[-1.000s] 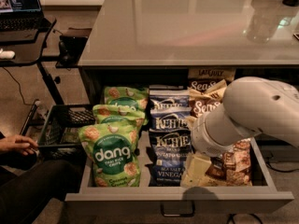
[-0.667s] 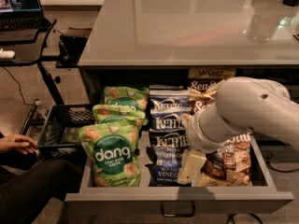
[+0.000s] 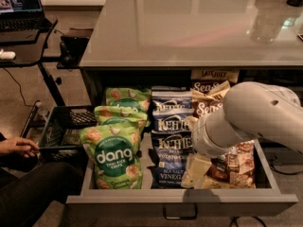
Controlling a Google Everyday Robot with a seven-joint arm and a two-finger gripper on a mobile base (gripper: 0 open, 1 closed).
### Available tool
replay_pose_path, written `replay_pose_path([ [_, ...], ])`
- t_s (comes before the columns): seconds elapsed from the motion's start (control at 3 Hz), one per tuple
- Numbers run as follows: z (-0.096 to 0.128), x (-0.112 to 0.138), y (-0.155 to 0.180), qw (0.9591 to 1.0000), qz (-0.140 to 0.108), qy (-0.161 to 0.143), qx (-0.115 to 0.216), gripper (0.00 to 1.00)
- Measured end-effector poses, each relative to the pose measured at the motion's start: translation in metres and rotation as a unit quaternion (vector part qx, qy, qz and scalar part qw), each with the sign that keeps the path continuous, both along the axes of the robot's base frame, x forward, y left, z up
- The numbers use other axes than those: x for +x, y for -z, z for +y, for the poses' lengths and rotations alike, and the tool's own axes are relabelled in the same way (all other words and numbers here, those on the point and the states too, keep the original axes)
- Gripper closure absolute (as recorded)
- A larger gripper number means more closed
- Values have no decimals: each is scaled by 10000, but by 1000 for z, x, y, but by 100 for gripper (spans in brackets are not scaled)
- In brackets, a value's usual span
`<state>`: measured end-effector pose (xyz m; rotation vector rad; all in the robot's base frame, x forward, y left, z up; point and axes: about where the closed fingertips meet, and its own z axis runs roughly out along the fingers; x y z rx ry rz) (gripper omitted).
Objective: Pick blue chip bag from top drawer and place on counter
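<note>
Blue chip bag point(image 3: 171, 157): stood upright in the top drawer point(image 3: 182, 205), middle column, frontmost of three blue bags filed one behind another. White lettering is seen on its face, "SEA SALT" and "VINEGAR" on the lower panel. Its bottom edge is set just behind the drawer's front panel.

Gripper point(image 3: 195, 171): lowered inside the drawer, just beside the bag's right edge and near the drawer front. Contact with the bag cannot be confirmed. The gripper is open. No bag is seen lifted.

Arm point(image 3: 255, 115): a pale, rounded housing is reached in over the drawer's right half, and much of the right column is covered by it.

Brown bags point(image 3: 208, 105): filed in the drawer's right column, partly hidden behind the arm; one more point(image 3: 234, 167) is seen at the drawer's front right corner.

Green bags point(image 3: 113, 157): three marked "dang" are lined up in the drawer's left column, the front one a little left of the blue bag.

Drawer: pulled fully out, with a small pull handle point(image 3: 180, 216) at the centre of its front panel.

Counter point(image 3: 189, 27): set directly above the drawer's rear, glossy and reflective.

Black crate point(image 3: 61, 131): placed on the floor left of the drawer, with a person's hand point(image 3: 19, 146) rested at its left edge. A laptop point(image 3: 19, 4) on a black desk point(image 3: 23, 51) is noted further left and back of the drawer.
</note>
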<state>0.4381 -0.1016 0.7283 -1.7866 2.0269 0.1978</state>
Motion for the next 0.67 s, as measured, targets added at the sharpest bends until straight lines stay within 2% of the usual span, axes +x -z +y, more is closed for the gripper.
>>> replay_pose_path([
  [0.33, -2, 3, 17, 9999, 5, 163, 39, 0],
  [0.67, 0, 11, 31, 9998, -19, 215, 23, 6],
])
